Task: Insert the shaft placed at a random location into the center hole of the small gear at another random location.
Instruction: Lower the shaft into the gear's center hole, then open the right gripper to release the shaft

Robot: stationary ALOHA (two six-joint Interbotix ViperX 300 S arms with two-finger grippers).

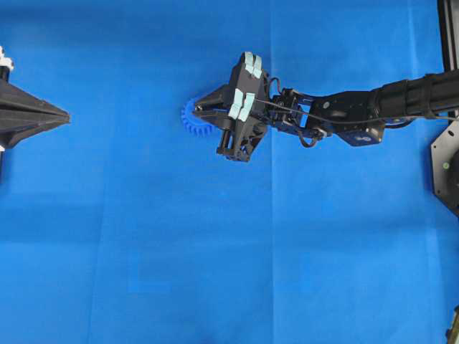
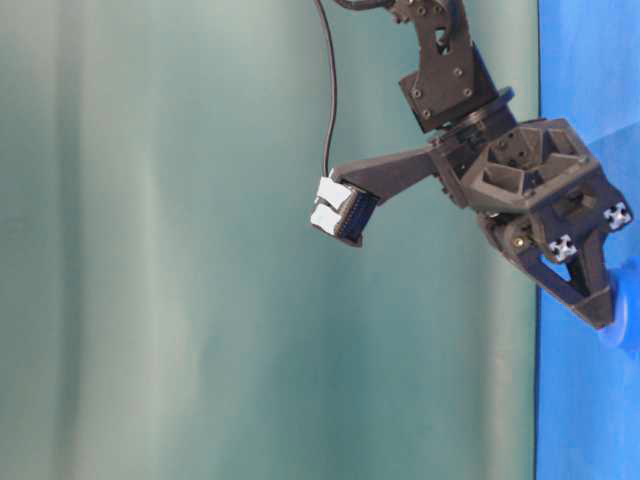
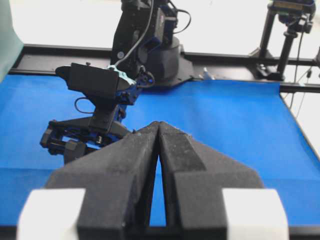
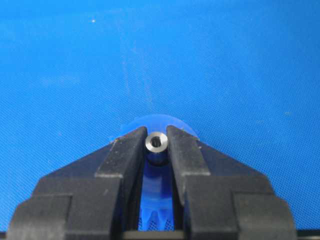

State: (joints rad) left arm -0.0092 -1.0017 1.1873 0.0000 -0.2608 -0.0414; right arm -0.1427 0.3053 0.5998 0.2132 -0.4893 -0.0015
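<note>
**Shaft upright over the gear hub**

A blue mat [image 1: 143, 236] covers the tabletop, with a grey-green curtain [image 2: 200, 300] behind. The right end effector [image 4: 157, 145] points down over the small gear [image 1: 193, 120], its two fingers [image 4: 125, 155] narrowly apart with the shaft [image 4: 156, 142] standing upright between them above the hub; whether they grip it cannot be told. The center hole is hidden. The left end effector [image 3: 159, 131] hangs at the mat's left edge, fingers pressed together, holding nothing.

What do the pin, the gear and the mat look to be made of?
Pin: likely metal, silvery-grey with a bright sheen on its end face. Gear: probably plastic, bright blue with moulded-looking teeth. Mat: seemingly cloth or foam, matte blue with fine weave texture.
</note>
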